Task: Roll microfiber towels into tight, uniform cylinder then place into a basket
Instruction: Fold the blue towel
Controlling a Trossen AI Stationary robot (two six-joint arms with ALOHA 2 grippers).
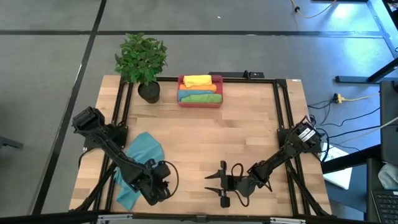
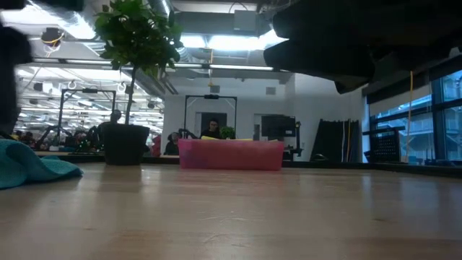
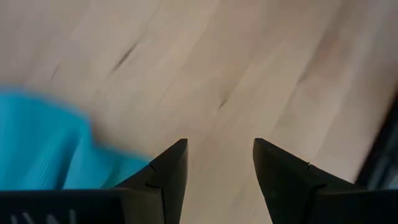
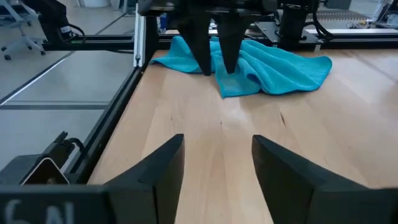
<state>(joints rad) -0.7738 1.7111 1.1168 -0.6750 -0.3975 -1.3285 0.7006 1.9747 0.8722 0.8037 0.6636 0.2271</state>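
The left gripper (image 3: 220,171) shows as two dark, pointed fingers (image 3: 169,174) with a clear gap between them, nothing caught in it. Beneath them lies the pale wooden tabletop (image 3: 249,68), its planks and grain running diagonally. A teal-blue microfiber towel (image 3: 50,149) lies rumpled on the wood beside one finger, its folded edge reaching behind that finger's tip. A dark strip (image 3: 387,155) borders the table's edge.

One loose teal towel (image 1: 138,163), four rolled towels (image 1: 199,89), one basket (image 1: 200,104), one plant (image 1: 142,59).
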